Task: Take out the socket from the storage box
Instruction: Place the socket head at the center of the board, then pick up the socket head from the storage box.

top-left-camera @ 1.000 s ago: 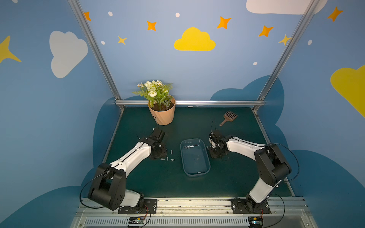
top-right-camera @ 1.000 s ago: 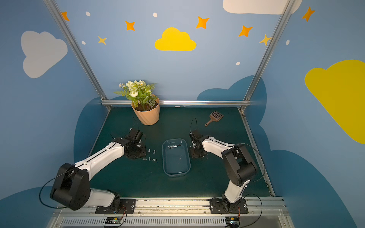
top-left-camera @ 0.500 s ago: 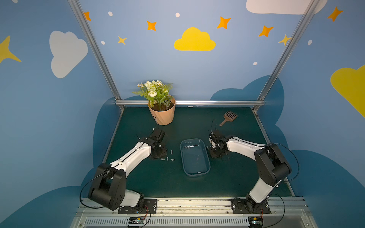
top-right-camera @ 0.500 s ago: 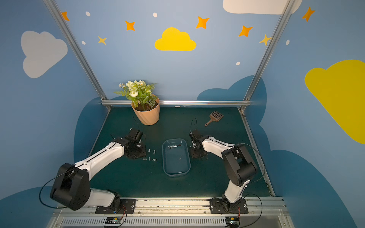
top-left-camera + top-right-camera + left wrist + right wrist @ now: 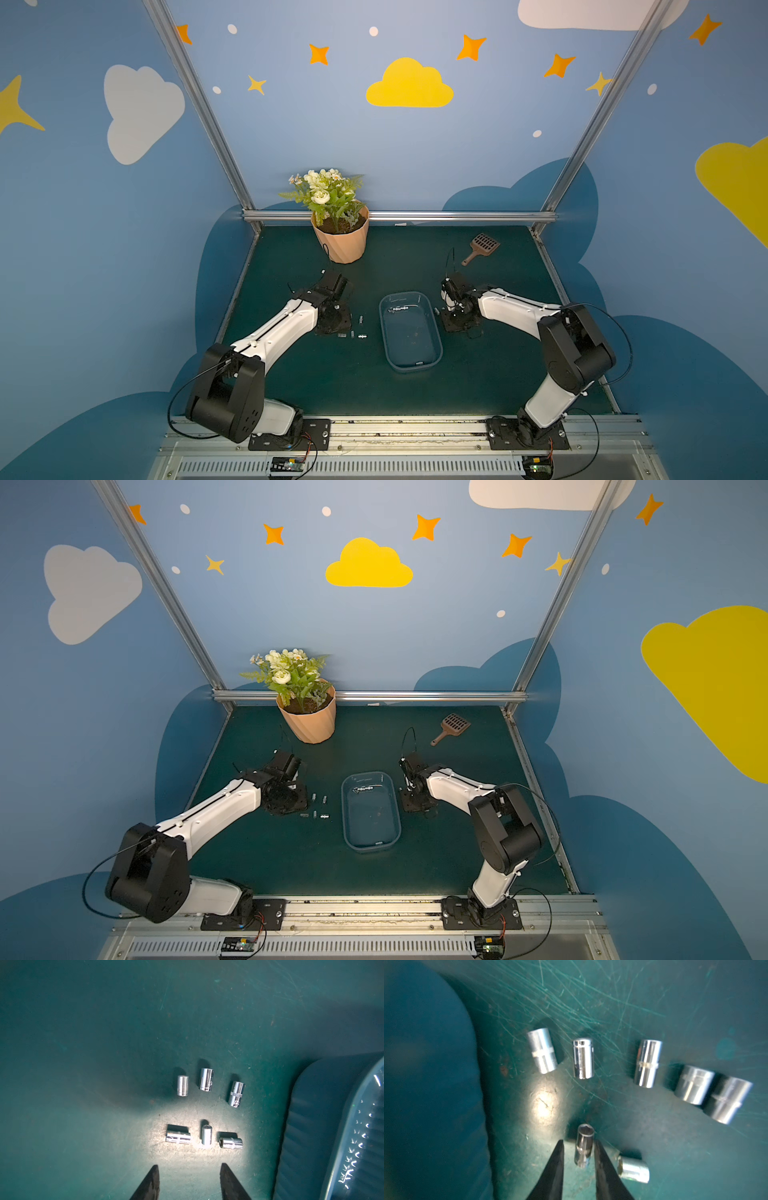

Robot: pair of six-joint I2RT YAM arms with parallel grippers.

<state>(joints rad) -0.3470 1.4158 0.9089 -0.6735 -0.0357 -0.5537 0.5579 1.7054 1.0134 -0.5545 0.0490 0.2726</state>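
The storage box (image 5: 432, 353) (image 5: 392, 833) sits mid-table, a translucent bluish tub with a few sockets (image 5: 398, 309) (image 5: 362, 789) lying at its far end. My right gripper (image 5: 579, 1141) (image 5: 453, 322) points down at the mat just right of the box (image 5: 425, 1064). Its jaws stand slightly open around a small chrome socket (image 5: 584, 1145) lying on the mat, with a gap on one side. My left gripper (image 5: 189, 1165) (image 5: 332, 322) hovers left of the box (image 5: 332, 1126), open and empty, just short of several sockets (image 5: 204, 1134) on the mat.
Several more sockets (image 5: 646, 1062) lie in a row on the mat beyond the right gripper, and one (image 5: 633, 1168) lies beside its finger. A peach flowerpot (image 5: 341, 243) stands at the back left. A brown slotted scoop (image 5: 482, 247) lies at the back right.
The right gripper's jaws have parted a little around the small socket. Both arms have stayed almost in place.
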